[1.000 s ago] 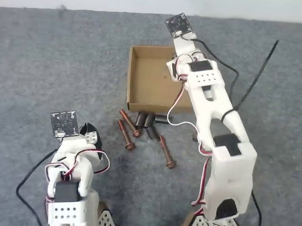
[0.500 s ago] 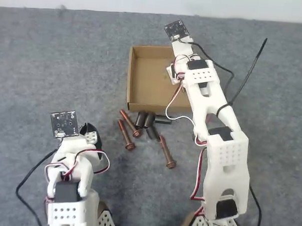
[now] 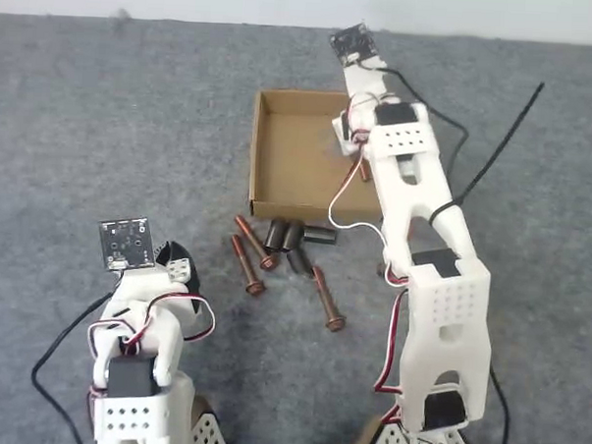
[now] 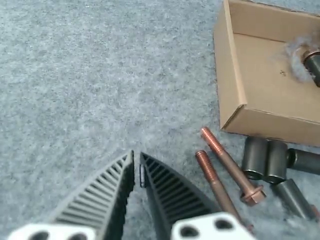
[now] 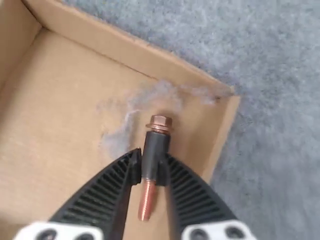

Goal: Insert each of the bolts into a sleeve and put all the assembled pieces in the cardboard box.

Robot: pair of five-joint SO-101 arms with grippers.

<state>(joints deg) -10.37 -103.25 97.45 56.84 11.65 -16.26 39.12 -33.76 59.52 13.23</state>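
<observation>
Clamped between the fingers of the right claw: a black cylindrical sleeve with a copper-coloured metal bolt pushed through it, over the floor of the shallow brown cardboard box, near one corner. Closed on nothing, the left claw, low over the grey carpeted bench. Just outside the box, on the bench: four loose copper bolts and several black sleeves.
</observation>
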